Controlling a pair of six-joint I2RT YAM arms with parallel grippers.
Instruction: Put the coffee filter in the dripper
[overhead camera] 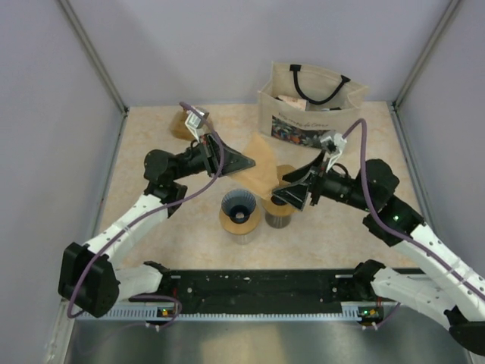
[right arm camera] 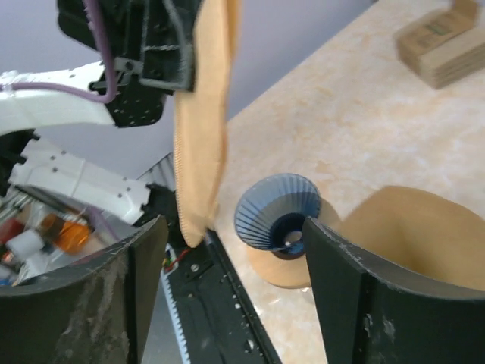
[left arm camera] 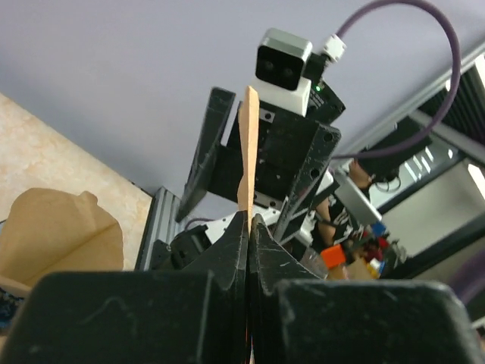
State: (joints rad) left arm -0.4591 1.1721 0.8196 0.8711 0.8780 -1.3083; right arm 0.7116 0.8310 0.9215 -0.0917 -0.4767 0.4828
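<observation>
My left gripper [overhead camera: 244,161] is shut on the edge of a brown paper coffee filter [overhead camera: 262,164] and holds it in the air behind and to the right of the dripper. The blue ribbed cone dripper [overhead camera: 239,205] stands on a round wooden base over a glass. In the left wrist view the filter [left arm camera: 247,144] shows edge-on between the closed fingers [left arm camera: 227,250]. My right gripper [overhead camera: 292,197] is open and empty, right of the dripper. In the right wrist view the filter [right arm camera: 203,114] hangs up left and the dripper [right arm camera: 274,211] sits between my open fingers [right arm camera: 144,265].
A second dripper with an open brown filter in it stands under my right gripper, also in the right wrist view [right arm camera: 409,227]. A printed tote bag [overhead camera: 311,106] stands at the back right. A brown cardboard box [overhead camera: 182,125] lies at the back left.
</observation>
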